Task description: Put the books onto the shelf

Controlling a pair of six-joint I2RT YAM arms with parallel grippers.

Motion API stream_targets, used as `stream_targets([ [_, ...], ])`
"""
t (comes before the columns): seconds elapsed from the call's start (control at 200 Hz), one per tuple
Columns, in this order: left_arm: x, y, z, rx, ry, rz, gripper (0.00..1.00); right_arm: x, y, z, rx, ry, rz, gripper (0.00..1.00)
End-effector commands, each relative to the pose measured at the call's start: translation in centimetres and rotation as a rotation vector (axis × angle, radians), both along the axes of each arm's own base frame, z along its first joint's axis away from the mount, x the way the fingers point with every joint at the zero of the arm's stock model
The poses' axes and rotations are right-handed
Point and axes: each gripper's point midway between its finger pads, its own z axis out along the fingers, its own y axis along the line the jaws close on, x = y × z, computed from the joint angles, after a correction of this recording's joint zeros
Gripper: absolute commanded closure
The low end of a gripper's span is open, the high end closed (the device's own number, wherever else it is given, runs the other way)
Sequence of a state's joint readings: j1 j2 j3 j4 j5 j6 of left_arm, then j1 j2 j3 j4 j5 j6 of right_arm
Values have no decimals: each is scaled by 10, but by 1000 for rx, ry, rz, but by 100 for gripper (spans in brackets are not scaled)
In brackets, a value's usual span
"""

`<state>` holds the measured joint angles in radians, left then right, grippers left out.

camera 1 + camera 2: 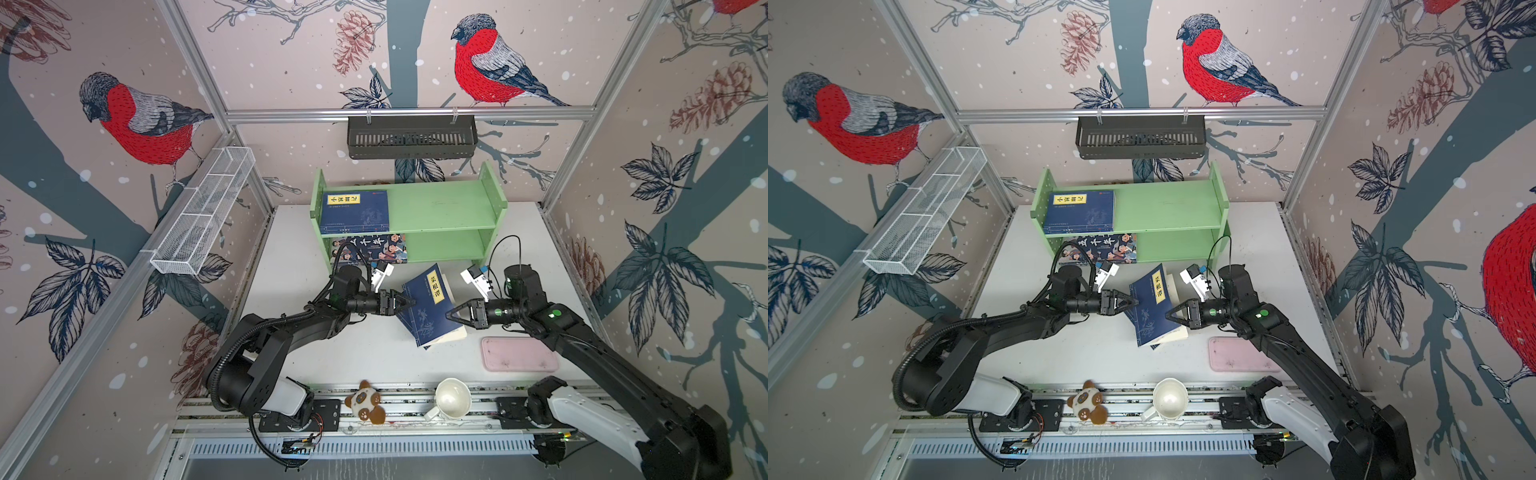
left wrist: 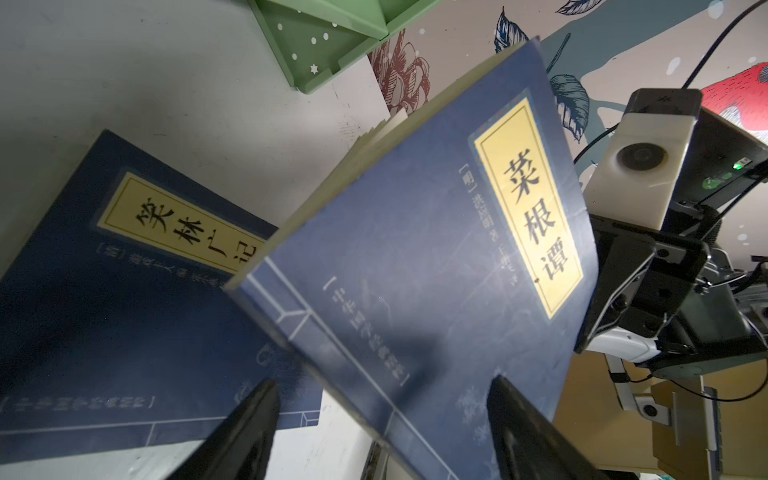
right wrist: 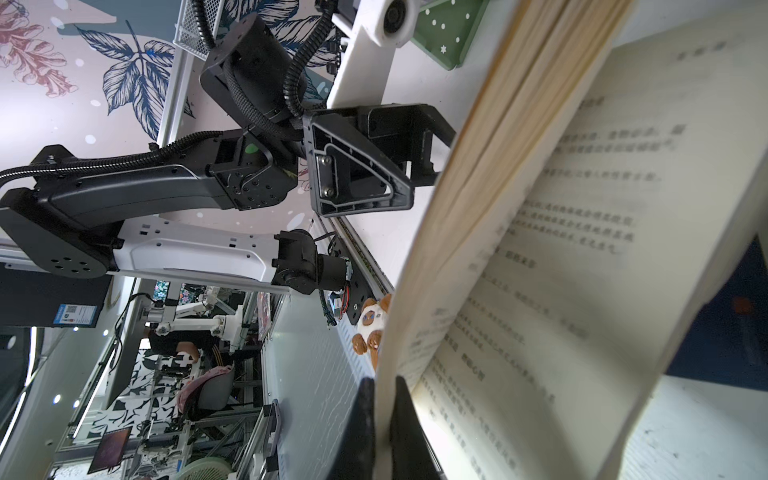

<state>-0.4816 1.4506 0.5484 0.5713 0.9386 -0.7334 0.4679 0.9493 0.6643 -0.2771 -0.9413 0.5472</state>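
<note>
The light green shelf (image 1: 444,208) stands at the back of the table. One navy book (image 1: 355,212) lies on its top tier, and the cartoon-covered book (image 1: 370,248) lies on the lower tier. In both top views a third navy book (image 1: 430,307) (image 1: 1152,309) is lifted and tilted mid-table. My right gripper (image 1: 451,314) (image 3: 384,399) is shut on its cover edge and some pages, so the pages (image 3: 561,249) fan open. My left gripper (image 1: 409,301) (image 2: 382,390) is open with the book's spine edge between its fingers. Another navy book (image 2: 124,291) lies flat on the table underneath.
A pink flat tray (image 1: 519,354) lies right of the held book. A white mug (image 1: 452,399) and a plush panda (image 1: 365,403) sit on the front rail. A black slotted basket (image 1: 411,137) hangs on the back wall and a white wire basket (image 1: 203,212) on the left wall.
</note>
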Motion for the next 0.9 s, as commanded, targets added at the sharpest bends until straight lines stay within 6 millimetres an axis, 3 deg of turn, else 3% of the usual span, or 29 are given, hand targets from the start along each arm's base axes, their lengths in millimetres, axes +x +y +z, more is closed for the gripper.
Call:
stream_targets([
  [0.0, -1, 0, 19, -58, -41, -14, 22, -1, 8, 21, 54, -72, 35, 99],
  [0.215, -2, 4, 43, -136, -42, -23, 27, -7, 15, 35, 85, -109, 67, 100],
  [0.435, -15, 3, 74, -221, -56, -97, 37, -10, 17, 34, 82, -110, 82, 99],
  [0.525, -19, 3, 80, -232, -49, -113, 47, -10, 17, 31, 78, -107, 82, 100],
  [0.745, -21, 2, 84, -219, -25, -136, 86, -10, 15, 22, 53, -98, 82, 99],
  [0.82, -20, 2, 87, -214, -27, -136, 100, -10, 14, 16, 35, -93, 76, 90],
  [0.895, -21, 2, 89, -213, -30, -143, 100, -6, 12, 10, 15, -87, 59, 61],
])
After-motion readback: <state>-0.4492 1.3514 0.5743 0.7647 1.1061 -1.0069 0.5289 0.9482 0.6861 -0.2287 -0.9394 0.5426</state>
